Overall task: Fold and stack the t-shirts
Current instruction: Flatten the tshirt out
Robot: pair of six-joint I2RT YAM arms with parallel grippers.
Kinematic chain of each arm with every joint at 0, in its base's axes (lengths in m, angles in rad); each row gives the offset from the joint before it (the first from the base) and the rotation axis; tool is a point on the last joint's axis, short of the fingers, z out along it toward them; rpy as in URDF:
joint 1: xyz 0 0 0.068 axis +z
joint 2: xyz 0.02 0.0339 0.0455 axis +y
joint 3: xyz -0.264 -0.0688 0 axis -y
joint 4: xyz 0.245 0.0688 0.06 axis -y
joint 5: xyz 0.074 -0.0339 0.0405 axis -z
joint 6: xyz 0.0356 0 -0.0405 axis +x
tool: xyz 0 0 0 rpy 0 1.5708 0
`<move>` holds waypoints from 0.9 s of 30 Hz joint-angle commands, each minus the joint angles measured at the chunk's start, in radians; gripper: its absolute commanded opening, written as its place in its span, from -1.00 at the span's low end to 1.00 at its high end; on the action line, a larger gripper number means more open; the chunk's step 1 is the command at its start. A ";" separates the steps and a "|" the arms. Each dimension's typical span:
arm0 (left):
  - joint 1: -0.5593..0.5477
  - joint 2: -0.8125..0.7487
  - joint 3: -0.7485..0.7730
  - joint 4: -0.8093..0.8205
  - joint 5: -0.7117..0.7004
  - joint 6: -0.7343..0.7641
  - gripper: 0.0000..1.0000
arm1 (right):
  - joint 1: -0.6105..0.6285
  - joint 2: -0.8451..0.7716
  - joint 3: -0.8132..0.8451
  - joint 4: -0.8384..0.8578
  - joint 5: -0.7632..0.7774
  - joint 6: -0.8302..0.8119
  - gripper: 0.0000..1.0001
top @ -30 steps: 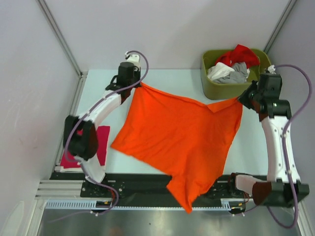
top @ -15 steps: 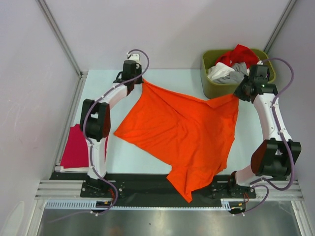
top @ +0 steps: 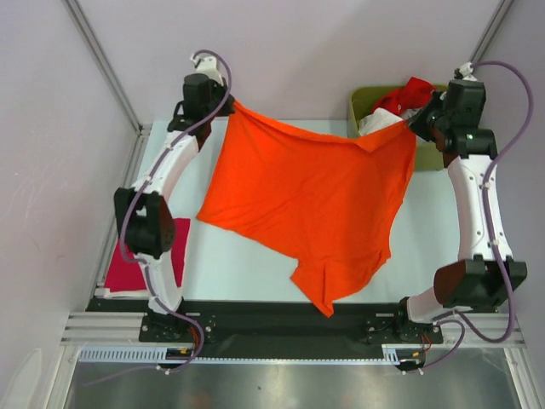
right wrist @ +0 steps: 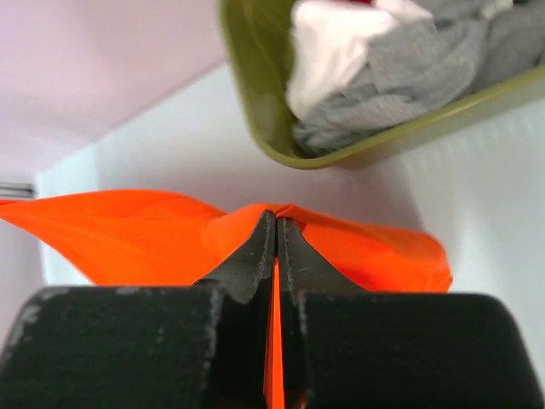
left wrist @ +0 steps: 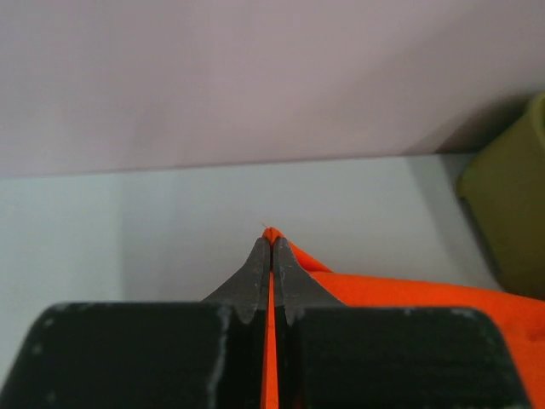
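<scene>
Corners of the orange t-shirt [top: 306, 204] are pinched in my left gripper [left wrist: 271, 243] and right gripper [right wrist: 276, 223], jaws pressed tight on the cloth. Held high and well apart, it hangs spread beneath me, I judge so that it can be laid flat for folding. The olive bin [right wrist: 281, 153] lies just beyond my right gripper.

A pale table [top: 426, 247] is seen between lilac-grey wall panels [top: 341, 43], which are joined by slanted metal struts [top: 102, 64]. An olive-green plastic bin [top: 358, 111] is set at the table's far right corner, close to the back wall. Its rounded rim is shown close up in the right wrist view. A black plate [top: 272, 328] is fixed along the near edge, with a ribbed aluminium rail [top: 102, 328] at its left end and a grey metal sheet [top: 281, 383] below.
</scene>
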 commanded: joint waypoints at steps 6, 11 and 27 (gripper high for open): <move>0.006 -0.430 0.018 0.023 0.048 -0.049 -0.99 | 0.008 -0.313 0.085 0.017 -0.075 0.065 -1.00; 0.010 -0.646 -0.010 0.024 -0.008 -0.077 -0.99 | 0.006 -0.467 0.174 -0.070 -0.140 0.025 -1.00; 0.018 -0.944 0.144 -0.025 -0.171 0.044 -0.99 | 0.011 -0.485 0.633 -0.236 -0.278 0.069 -1.00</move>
